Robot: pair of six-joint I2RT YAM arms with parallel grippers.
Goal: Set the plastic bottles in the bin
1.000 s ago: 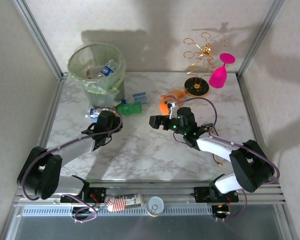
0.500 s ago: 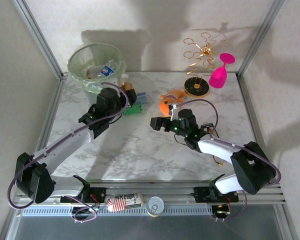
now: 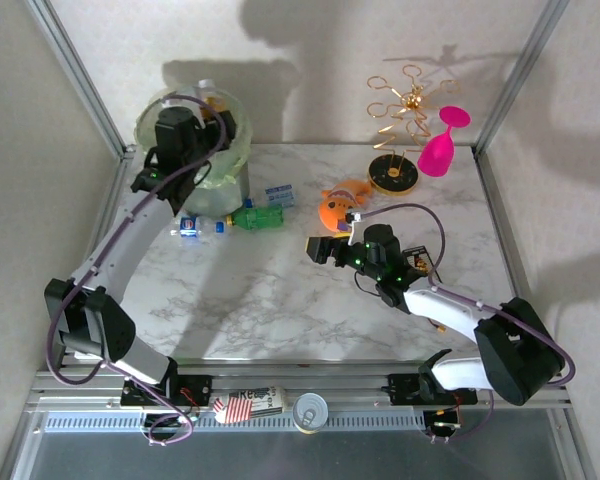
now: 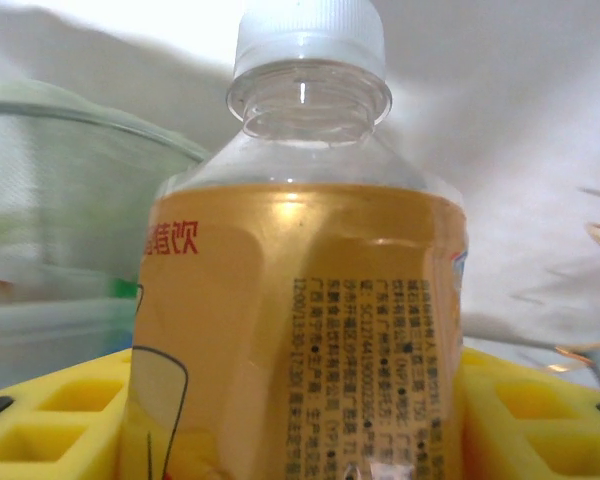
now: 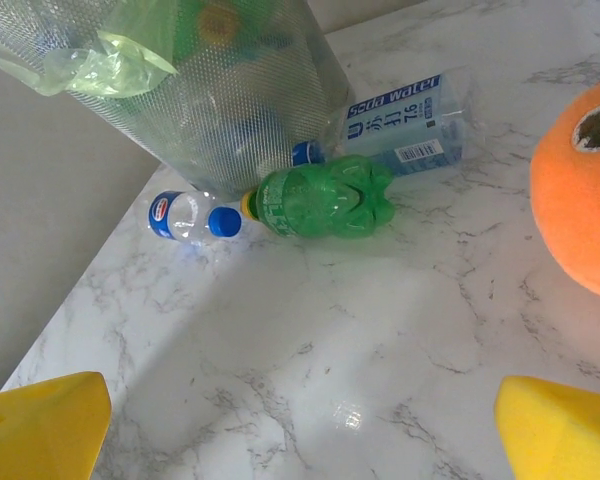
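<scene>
Grips an orange-labelled plastic bottle (image 4: 300, 290) by its body between the yellow pads (image 4: 50, 420) of the left end effector (image 4: 298, 430), white cap clear of the pads, raised above the mouth of the bin (image 3: 230, 180) at the far left of the bench (image 3: 280, 300). Holds the right end effector (image 5: 300, 430) wide open and empty above the middle of the bench, facing a green bottle (image 5: 325, 200), a blue-labelled bottle (image 5: 405, 125) and a small clear blue-capped bottle (image 5: 185, 215), all lying just beside the bin's base. Risks a miss if released off-centre: could strike the rim, bounce out and roll across the bench, or catch on the loose pale green liner (image 5: 110, 55). Risks tipping the light bin by pressing down with the wrist, or by snagging the cable (image 3: 195, 98) on the rim while pulling back. Risks knocking the orange fish toy (image 5: 580, 190), close on the right of the green bottle, during any reach from that side. Leaves little room at far left, hemmed in by the frame post (image 3: 80, 75); offers open marble across the centre and near side for both arms. Poses no concern from the gold wire stand (image 3: 400, 120) and pink goblet (image 3: 440, 145), well apart at far right.
</scene>
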